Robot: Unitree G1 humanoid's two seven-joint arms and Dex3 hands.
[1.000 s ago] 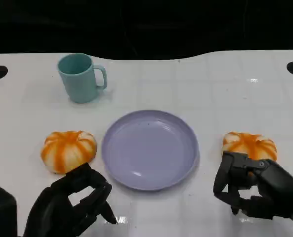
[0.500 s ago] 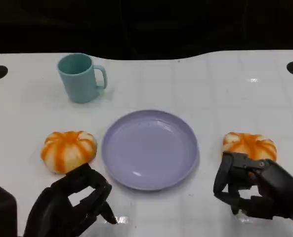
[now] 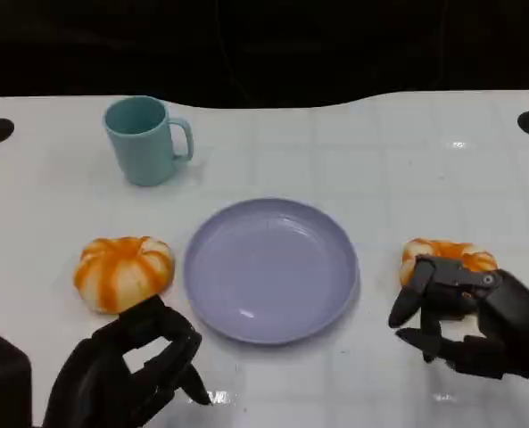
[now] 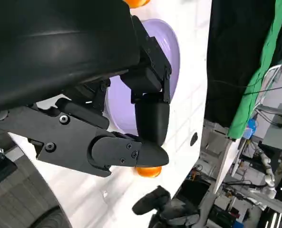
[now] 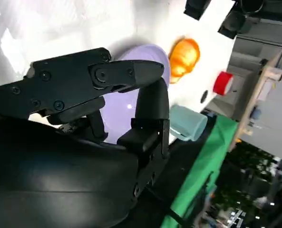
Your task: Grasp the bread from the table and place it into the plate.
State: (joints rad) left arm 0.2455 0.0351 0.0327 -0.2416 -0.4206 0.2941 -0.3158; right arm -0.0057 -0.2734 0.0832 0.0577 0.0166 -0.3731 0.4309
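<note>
Two breads are seen on the table (image 3: 398, 152), one on each side of the plate (image 3: 270, 268). The right bread (image 3: 447, 257) lies toward the right edge, just beside the plate rim, and is partly covered by the right hand (image 3: 465, 316), whose fingers are just starting to open and arched over its near side; contact cannot be told, and nothing is yet held. That pose is judged to be a reach set up for a grasp from above and behind, so that the bread can be carried sideways to the plate. The left bread (image 3: 123, 271) lies toward the left edge, untouched, apart from the plate. The left hand (image 3: 130, 370) is kept low at the near edge, fingers loosely curled and parted with nothing in them, near the left bread but not on it, presumably waiting its turn. The plate sits mid-table and is empty. A mug (image 3: 144, 140) stands toward the far left corner, well apart and out of the way.
</note>
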